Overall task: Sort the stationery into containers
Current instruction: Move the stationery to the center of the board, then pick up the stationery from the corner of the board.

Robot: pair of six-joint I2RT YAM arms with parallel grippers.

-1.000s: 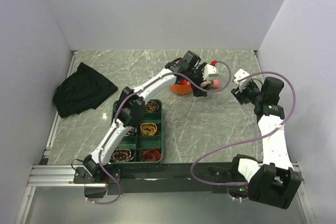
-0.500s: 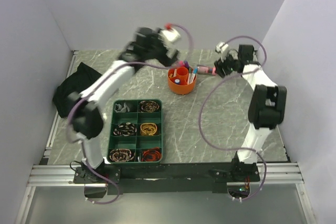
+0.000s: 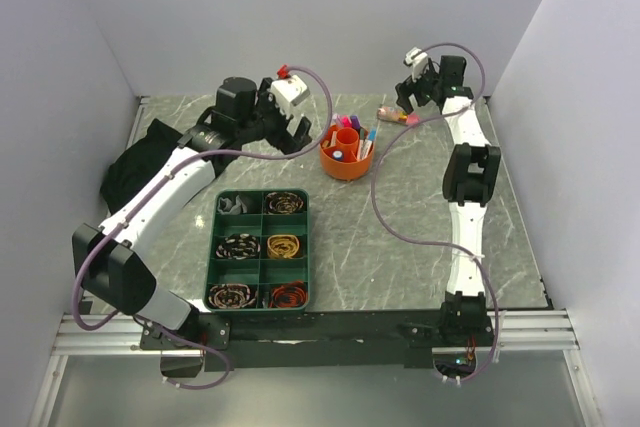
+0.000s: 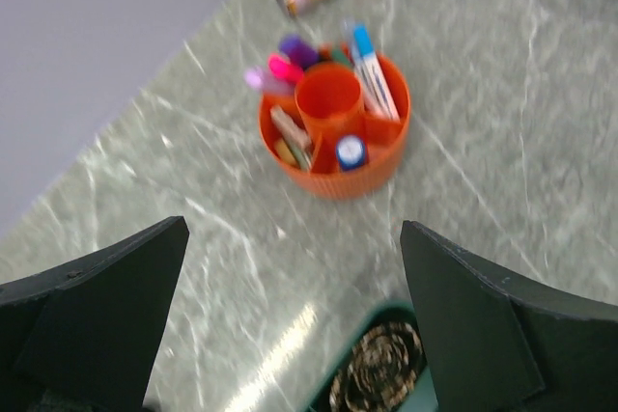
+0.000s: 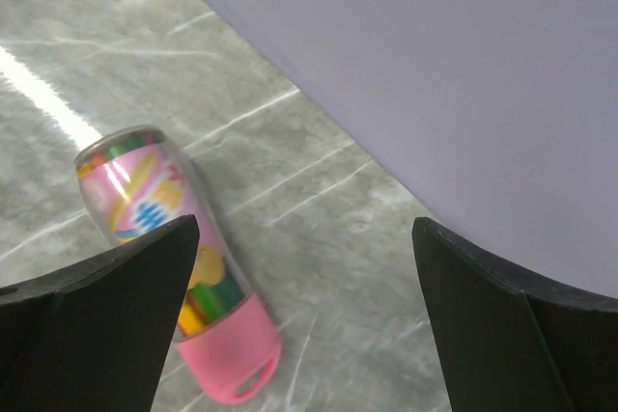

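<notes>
The round orange pot (image 3: 345,171) stands at the back middle of the table with pens and markers (image 3: 350,125) upright in it. In the left wrist view the pot (image 4: 338,180) holds pink, purple and blue-capped pens (image 4: 372,69) and a small blue-capped piece (image 4: 350,151). My left gripper (image 3: 295,135) hovers open to the pot's left, with nothing in it (image 4: 293,238). A clear printed tube with a pink cap (image 3: 394,115) lies by the back wall. My right gripper (image 3: 408,105) is open just above it; the tube (image 5: 145,190) lies beside the left finger, not gripped.
A green divided tray (image 3: 308,247) with coiled bands sits in front of the pot. A black cloth (image 3: 150,172) lies at the far left. The back wall rises close behind the tube. Side walls close the table in.
My right arm reached out to the back wall and its jaws opened, leaving the tube on the table. My left arm swung left, away from over the pot.
</notes>
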